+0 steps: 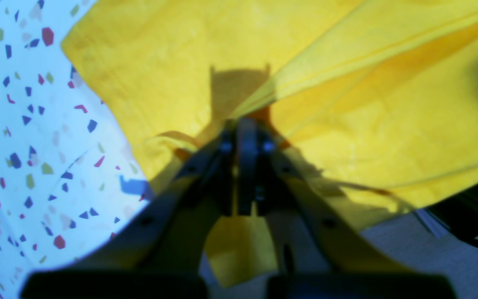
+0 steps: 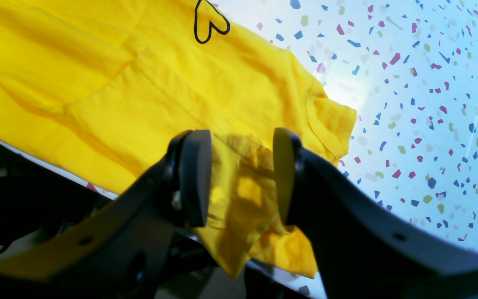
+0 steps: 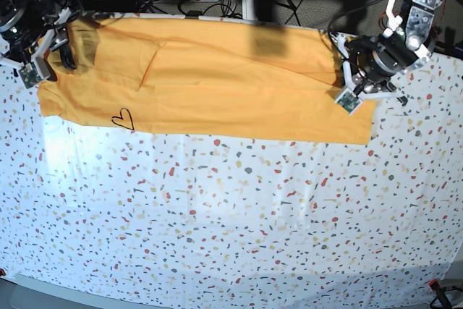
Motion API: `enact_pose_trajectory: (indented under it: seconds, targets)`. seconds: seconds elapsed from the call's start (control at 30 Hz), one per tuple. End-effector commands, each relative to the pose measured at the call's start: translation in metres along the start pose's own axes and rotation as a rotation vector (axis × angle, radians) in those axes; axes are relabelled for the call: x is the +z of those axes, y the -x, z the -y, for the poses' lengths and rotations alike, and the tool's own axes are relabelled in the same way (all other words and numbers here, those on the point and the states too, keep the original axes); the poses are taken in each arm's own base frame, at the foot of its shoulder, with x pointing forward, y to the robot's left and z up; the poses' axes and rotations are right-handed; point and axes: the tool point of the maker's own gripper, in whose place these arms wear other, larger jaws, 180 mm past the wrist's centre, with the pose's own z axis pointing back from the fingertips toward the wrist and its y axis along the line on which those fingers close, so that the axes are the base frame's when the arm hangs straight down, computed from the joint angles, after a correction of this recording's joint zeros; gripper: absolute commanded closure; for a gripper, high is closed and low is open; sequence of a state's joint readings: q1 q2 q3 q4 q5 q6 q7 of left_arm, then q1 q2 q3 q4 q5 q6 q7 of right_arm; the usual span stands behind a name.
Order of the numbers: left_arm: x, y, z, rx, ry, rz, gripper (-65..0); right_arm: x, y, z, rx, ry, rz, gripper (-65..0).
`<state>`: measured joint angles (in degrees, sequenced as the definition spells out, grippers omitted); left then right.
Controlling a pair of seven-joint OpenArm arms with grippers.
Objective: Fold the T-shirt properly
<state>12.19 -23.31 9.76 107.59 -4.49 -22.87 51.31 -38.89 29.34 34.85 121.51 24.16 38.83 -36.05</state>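
Along the far edge of the speckled desk [image 3: 231, 208] the T-shirt [image 3: 217, 85] lies stretched out in a long band, its long axis running side to side across the base view, parallel to that far edge. One end points toward the left claw [image 1: 245, 137] on the right of that view, the other toward the right claw [image 2: 241, 178] on the left. The small black heart [image 3: 125, 118] sits near the front hem, close to the right claw's end.

The left claw is pinched tight on a fold of the yellow cloth; in its wrist view the fabric fans out from the closed tips in taut ridges, and part of the shirt hangs over the desk edge. The right claw stands about half open, its two round pads [image 2: 195, 178] apart with a bunched, hanging corner of the shirt between them. Whether either pad touches the cloth I cannot tell. A sleeve [image 2: 330, 120] lies flat on the desk just beyond that claw, with the heart further up the fabric.
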Motion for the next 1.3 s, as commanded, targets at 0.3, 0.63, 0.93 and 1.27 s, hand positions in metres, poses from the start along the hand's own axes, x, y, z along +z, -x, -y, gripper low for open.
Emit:
enact_pose_trajectory:
  seconds: [0.3, 0.63, 0.93, 1.27]
  targets:
    - [0.005, 0.019, -0.007, 0.001, -0.014, -0.126, 0.0, 0.003, -0.010, 0.006, 0.009, 0.020, 0.032, -24.8]
    - [0.011, 0.003, 0.013, 0.058, 0.085, -0.068, 0.0, 0.003, -0.010, 0.006, 0.010, 0.020, 0.032, -24.8]
    - [0.032, -0.002, 0.019, 0.014, 0.074, -0.092, 0.0, 0.003, -0.010, 0.006, 0.010, 0.020, 0.032, -24.8]
    - [0.035, 0.031, 0.022, -0.042, 0.006, -0.171, 0.0, 0.003, -0.009, 0.006, 0.010, 0.020, 0.029, -24.8]
